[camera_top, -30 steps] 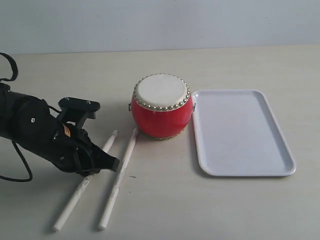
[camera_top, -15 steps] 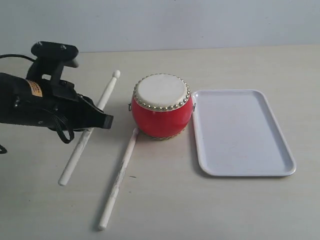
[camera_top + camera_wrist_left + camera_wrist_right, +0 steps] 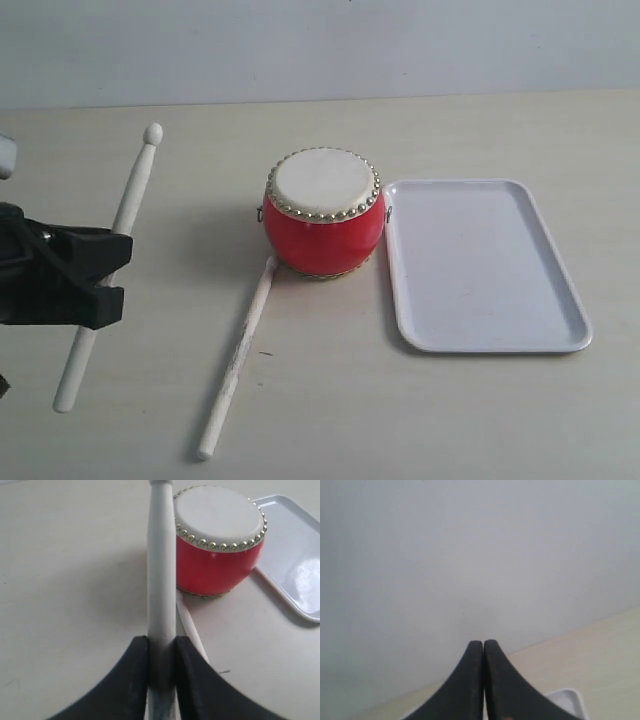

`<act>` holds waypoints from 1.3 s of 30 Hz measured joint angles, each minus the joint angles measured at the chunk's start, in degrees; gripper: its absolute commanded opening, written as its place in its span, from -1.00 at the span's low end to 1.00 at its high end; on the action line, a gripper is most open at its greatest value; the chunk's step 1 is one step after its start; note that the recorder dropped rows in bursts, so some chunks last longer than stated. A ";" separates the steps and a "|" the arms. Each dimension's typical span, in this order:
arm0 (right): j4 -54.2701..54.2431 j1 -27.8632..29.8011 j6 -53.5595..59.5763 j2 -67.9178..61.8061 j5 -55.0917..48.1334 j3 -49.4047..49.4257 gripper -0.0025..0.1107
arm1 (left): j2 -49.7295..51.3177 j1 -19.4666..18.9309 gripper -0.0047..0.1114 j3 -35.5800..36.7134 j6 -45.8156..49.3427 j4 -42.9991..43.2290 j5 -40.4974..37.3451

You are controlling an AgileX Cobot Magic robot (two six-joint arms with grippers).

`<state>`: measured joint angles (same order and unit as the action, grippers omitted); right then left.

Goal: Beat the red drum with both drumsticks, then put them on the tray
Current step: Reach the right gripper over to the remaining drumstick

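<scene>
Exterior view, positions taken by clock face about the red drum (image 3: pixel 323 215).

1. Red drum: upright on the worktop (image 3: pixel 450 420), cream skin uppermost, near centre of the scene.
2. Tray (image 3: pixel 485 265): flat on the worktop at 3 o'clock of the drum, its near long edge just beside the drum body. Nothing lies in it.
3. Left fingers (image 3: pixel 95 255): at roughly 8 o'clock of the drum, well apart from it. The left wrist view shows the left fingers (image 3: pixel 125 680) clamped narrowly on either side of the held drumstick (image 3: pixel 161 570), gripping its shaft.
4. Held drumstick (image 3: pixel 135 185): tilted, rounded tip toward 1 o'clock, butt toward 7 o'clock. Whether the butt touches the worktop cannot be told.
5. Second drumstick (image 3: pixel 238 355): lying loose on the worktop, one end at the foot of the drum, running out toward 7 o'clock. It is also seen in the left wrist view (image 3: pixel 192 630), beside the drum (image 3: pixel 217 540) and the tray (image 3: pixel 295 555).
6. Right fingers (image 3: pixel 470 680): seen only in the right wrist view, pressed together with nothing between them and facing a pale wall.
</scene>
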<state>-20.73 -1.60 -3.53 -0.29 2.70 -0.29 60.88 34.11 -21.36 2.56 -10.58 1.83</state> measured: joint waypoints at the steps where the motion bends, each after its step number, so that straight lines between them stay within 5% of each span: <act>1: -2.30 0.00 -0.46 0.00 0.56 0.00 -0.96 | -0.32 0.00 -0.92 0.29 0.00 0.00 0.00; 7: -10.33 0.00 -0.43 -0.28 -9.70 -8.14 -0.96 | -1.02 0.00 -0.92 0.87 0.00 0.00 0.48; 15: -55.40 0.00 49.55 -16.68 -31.48 -25.11 -0.96 | -1.02 0.00 -0.92 0.87 0.00 -0.16 1.23; 18: -63.25 0.00 58.91 -26.68 -42.67 -30.92 -0.96 | -1.02 0.00 -0.92 0.87 0.00 -0.36 1.23; 27: -54.10 -1.96 56.70 -58.11 -48.42 -41.12 -0.96 | -1.02 0.00 -0.92 0.87 0.00 -0.36 1.23; 39: -43.55 -28.37 50.67 -86.49 -27.73 -47.32 -0.96 | -1.02 0.00 -0.92 0.87 0.00 -0.36 0.84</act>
<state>-64.28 -29.97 47.14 -86.78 -25.03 -47.62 59.86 34.11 -20.49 2.56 -10.94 2.67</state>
